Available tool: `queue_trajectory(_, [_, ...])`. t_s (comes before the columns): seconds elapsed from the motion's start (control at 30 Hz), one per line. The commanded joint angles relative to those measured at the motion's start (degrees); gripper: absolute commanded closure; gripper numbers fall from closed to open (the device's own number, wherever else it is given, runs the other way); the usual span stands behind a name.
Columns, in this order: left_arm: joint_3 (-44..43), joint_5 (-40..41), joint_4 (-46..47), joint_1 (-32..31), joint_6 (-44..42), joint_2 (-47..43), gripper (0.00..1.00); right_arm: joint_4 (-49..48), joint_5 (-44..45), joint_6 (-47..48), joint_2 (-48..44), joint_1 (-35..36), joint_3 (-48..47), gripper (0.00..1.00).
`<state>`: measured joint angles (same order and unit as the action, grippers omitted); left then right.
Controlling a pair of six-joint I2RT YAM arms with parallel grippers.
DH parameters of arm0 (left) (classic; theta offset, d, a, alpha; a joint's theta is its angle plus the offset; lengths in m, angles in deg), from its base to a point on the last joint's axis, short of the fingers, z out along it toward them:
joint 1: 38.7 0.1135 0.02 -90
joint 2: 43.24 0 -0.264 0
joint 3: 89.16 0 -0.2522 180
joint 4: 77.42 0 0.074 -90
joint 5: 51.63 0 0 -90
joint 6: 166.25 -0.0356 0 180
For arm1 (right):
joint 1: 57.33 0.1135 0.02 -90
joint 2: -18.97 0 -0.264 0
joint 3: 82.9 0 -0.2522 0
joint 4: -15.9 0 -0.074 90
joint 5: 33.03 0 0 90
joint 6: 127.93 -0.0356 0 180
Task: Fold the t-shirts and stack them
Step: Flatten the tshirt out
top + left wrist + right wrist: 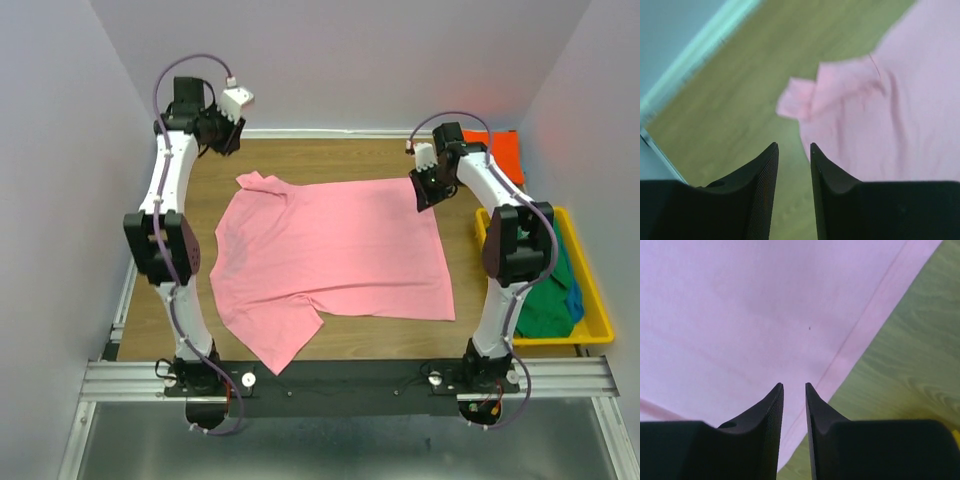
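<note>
A pink t-shirt (330, 255) lies spread flat on the wooden table, one sleeve at the far left and one at the near left. My left gripper (227, 145) hovers high beyond the far sleeve (810, 95), its jaws a little apart and empty (794, 146). My right gripper (425, 193) hovers over the shirt's far right corner, above the hem (860, 325), jaws a little apart and empty (794, 385). An orange t-shirt (500, 150) lies at the back right. A green t-shirt (545, 300) and a blue one (575, 300) lie in the bin.
A yellow plastic bin (592, 290) stands at the right edge of the table. Grey walls close in the back and both sides. Bare wood (330, 155) shows beyond the pink shirt and along its left side.
</note>
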<state>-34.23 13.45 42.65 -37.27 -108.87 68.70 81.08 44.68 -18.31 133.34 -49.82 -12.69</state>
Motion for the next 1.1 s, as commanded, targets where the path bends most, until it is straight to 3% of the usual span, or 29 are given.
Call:
queue_trajectory(0.0, [-16.7, -5.6, -4.3, -0.8, 7.7, 14.1, 0.58, 1.8, -2.1, -2.6, 4.8, 0.1, -3.3, 0.69])
queue_trajectory(0.03, [-22.8, -5.8, -4.6, -1.1, 8.7, 16.5, 0.58, 1.8, -2.1, -2.7, 5.7, 0.1, -4.1, 0.69])
queue_trajectory(0.1, [-24.9, -6.1, -2.9, -1.3, 11.1, 21.2, 0.56, 1.8, -1.9, -2.8, 6.4, 0.1, -4.7, 0.69])
queue_trajectory(0.3, [-14.4, -4.5, 10.4, -4.8, 16.0, 22.0, 0.48, 1.6, -2.3, -3.1, 8.4, 0.1, -4.8, 0.69])
queue_trajectory(0.57, [-15.9, -1.4, 12.7, -6.2, 17.5, 29.5, 0.48, 1.6, -2.6, -3.4, 9.9, 0.1, -4.3, 0.69])
queue_trajectory(0.87, [-14.3, 2.3, 13.5, -7.2, 17.2, 31.4, 0.48, 1.2, -2.6, -3.4, 10.2, 0.1, -3.3, 0.69])
queue_trajectory(1.0, [-14.0, 3.0, 13.5, -7.8, 16.7, 32.3, 0.54, 1.1, -2.6, -3.5, 9.9, 0.1, -2.8, 0.69])
queue_trajectory(1.07, [-14.2, 3.0, 13.1, -8.1, 16.4, 32.6, 0.63, 0.9, -2.2, -3.4, 9.9, 0.1, -2.7, 0.69])
